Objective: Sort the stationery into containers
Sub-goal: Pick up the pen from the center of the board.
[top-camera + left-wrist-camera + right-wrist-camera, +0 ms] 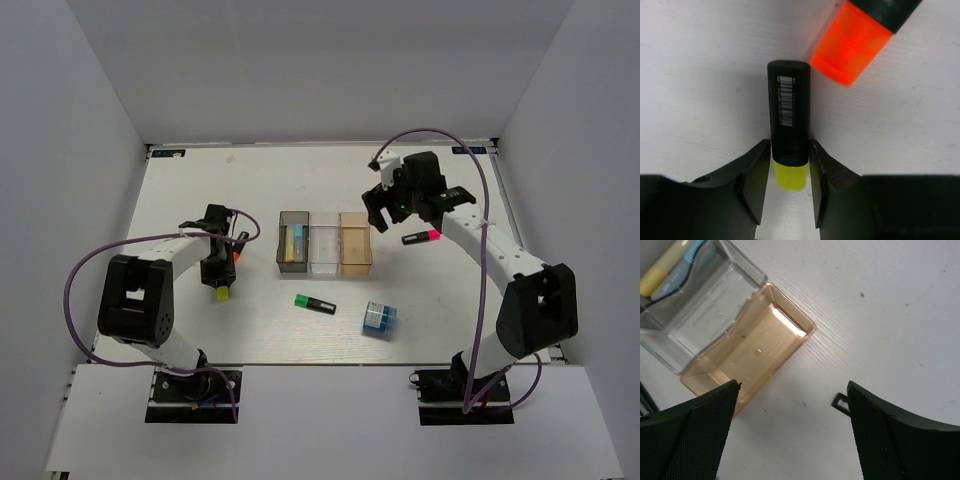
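Note:
My left gripper point(218, 272) is shut on a black marker with a yellow cap point(222, 291), low over the table at the left. In the left wrist view my gripper point(790, 146) pinches the marker point(789, 107) on both sides. An orange-capped marker point(237, 251) point(852, 45) lies just beyond it. The dark grey bin point(281, 256) holds a pale yellow stick point(655, 279) and a light blue stick point(681, 269). The clear bin point(326, 251) and amber bin point(356, 244) stand beside it. My right gripper point(383, 212) point(792, 385) is open and empty, right of the amber bin point(747, 347).
A green-capped marker point(315, 303) and a blue block point(380, 318) lie in front of the bins. A pink-capped marker point(421, 237) lies under my right arm; its black end point(840, 401) shows in the right wrist view. White walls enclose the table.

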